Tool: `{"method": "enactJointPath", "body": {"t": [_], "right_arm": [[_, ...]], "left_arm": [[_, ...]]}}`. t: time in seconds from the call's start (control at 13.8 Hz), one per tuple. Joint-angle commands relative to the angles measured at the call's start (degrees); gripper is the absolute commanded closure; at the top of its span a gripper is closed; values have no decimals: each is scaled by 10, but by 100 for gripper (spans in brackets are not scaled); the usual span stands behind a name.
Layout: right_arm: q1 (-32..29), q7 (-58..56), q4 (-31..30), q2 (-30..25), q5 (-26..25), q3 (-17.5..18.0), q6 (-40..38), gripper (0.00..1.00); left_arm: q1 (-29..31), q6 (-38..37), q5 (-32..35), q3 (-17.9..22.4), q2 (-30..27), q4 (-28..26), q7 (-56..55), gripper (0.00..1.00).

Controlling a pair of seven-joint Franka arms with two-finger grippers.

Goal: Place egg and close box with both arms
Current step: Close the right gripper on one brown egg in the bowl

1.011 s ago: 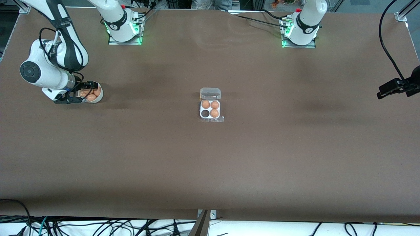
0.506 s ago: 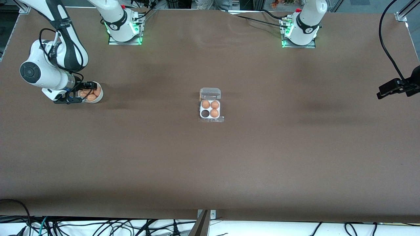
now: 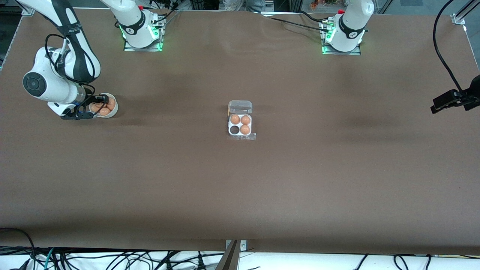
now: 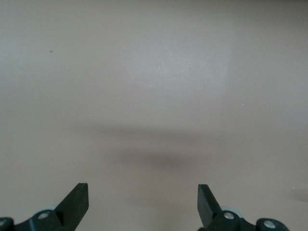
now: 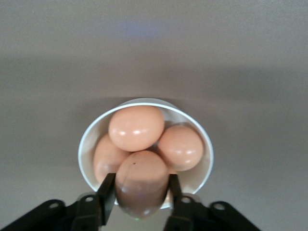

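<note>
Front view shows the brown tabletop (image 3: 300, 180) carrying everything, with the two arms based along its farther edge. The right arm (image 3: 56, 75) bends down over the white bowl (image 3: 112, 108) at its own end of the tabletop, and the left arm waits, its left pincer (image 3: 444, 102) hanging wide open over bare tabletop at the other end.

The box (image 3: 240, 125) sits mid-table, well apart from the bowl, its clear lid (image 3: 240, 107) folded back toward the bases. Three cells hold eggs; the cell nearer the camera, toward the right arm's end, is empty.

The bowl holds several matching eggs. The right wrist view shows the right pincer (image 5: 140, 192) closing on the egg (image 5: 141, 183), a finger (image 5: 108, 190) beside each flank, the egg touching its neighbours in the heap.

By my judgement the egg is light, rigid, smooth and brittle, so it could slip or crack under a hard squeeze. A hold across its short waist should be sound, since the fingers will meet the widest, least tapered part. Its long axis appears to run along the fingers, one end pointing out past the tips, though which end is blunt I cannot tell. That orientation should suit lowering it end-first into the round cell.
</note>
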Motion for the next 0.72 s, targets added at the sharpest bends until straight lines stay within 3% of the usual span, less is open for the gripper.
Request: {"method": "enactJointPath", "body": {"t": [0.0,0.36,0.65], "right_arm": [[-6,-10,6,3,-7,1,-1,57],[-5,-10,18,-1,-7,1,-12,64],[-3,-8,75,-2,-6,3,-100,65]], "left_arm": [[5,-8,-3,-2,7,19,9,0],[4,-8,-3,-2,7,19,9,0],[4,-8,-3,-2,6,19,9,0]]}}
